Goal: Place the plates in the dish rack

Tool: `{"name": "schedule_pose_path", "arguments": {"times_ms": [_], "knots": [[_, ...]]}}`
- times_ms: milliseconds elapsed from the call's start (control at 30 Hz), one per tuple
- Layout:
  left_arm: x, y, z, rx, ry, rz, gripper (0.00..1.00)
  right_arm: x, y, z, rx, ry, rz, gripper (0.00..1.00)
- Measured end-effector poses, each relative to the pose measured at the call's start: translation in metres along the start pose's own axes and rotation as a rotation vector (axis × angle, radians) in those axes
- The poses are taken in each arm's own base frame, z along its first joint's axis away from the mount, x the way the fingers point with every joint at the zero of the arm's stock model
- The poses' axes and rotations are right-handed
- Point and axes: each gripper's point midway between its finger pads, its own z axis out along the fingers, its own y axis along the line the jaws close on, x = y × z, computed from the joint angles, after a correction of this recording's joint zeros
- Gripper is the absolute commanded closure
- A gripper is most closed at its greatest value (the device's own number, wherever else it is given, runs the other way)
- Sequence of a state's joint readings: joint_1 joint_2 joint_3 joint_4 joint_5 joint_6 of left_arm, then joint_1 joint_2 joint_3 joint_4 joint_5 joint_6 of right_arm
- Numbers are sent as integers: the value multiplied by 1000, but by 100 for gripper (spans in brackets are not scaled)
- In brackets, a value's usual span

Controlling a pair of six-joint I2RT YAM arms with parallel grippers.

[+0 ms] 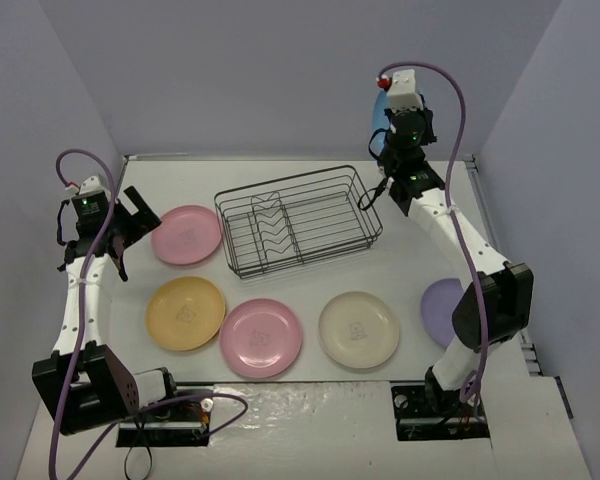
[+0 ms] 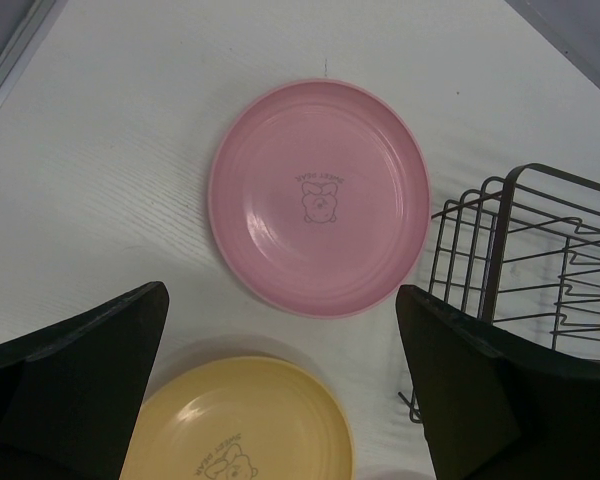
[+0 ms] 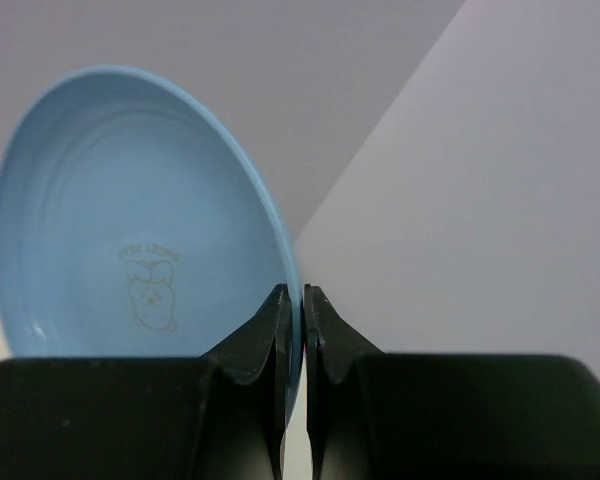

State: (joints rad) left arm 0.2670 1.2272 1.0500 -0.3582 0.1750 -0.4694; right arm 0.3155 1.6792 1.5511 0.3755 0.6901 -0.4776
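My right gripper [image 1: 384, 122] is raised above the back right of the black wire dish rack [image 1: 298, 220]. It is shut on the rim of the blue plate [image 3: 130, 230], held on edge; in the top view only a sliver of blue [image 1: 377, 107] shows behind the wrist. In the right wrist view the gripper [image 3: 302, 296] pinches the rim. My left gripper [image 1: 133, 215] is open and empty, hovering left of a pink plate [image 1: 186, 235]. In the left wrist view the gripper [image 2: 280, 300] frames this pink plate [image 2: 320, 195], the yellow-orange plate [image 2: 245, 425] and the rack's end [image 2: 540, 260].
The yellow-orange plate [image 1: 185, 312], the second pink plate [image 1: 261, 337] and the cream plate [image 1: 359, 329] lie flat in a row in front of the rack. The purple plate [image 1: 439, 303] is partly hidden by my right arm. Walls close in on the left, back and right.
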Motion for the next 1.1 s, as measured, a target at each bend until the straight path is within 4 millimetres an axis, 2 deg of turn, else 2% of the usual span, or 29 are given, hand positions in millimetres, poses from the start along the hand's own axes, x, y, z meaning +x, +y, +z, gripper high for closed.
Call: {"name": "schedule_pose_path", "arguments": {"times_ms": [67, 133, 200, 333, 433, 567, 733, 900, 1100], "knots": [[-1, -2, -2, 4, -4, 2, 3, -37, -2, -14, 54, -98, -59, 100], [-2, -3, -4, 9, -11, 3, 3, -64, 3, -26, 83, -160, -118, 100], [-4, -5, -6, 18, -20, 4, 3, -84, 19, -35, 63, -216, -171, 100], [-6, -10, -10, 38, -31, 6, 3, -110, 70, -48, -104, -374, -338, 100], [-8, -14, -11, 53, -37, 8, 3, -121, 121, -63, -334, -552, -497, 100], [-8, -16, -12, 65, -40, 9, 3, -122, 177, -90, -596, -726, -616, 100], [-8, -16, -12, 65, -39, 9, 3, -115, 228, -129, -810, -882, -674, 100], [-8, -16, -12, 64, -39, 10, 3, -96, 275, -164, -983, -972, -725, 100], [-8, -14, -12, 51, -39, 10, 3, -75, 321, -179, -1096, -1003, -791, 100]]}}
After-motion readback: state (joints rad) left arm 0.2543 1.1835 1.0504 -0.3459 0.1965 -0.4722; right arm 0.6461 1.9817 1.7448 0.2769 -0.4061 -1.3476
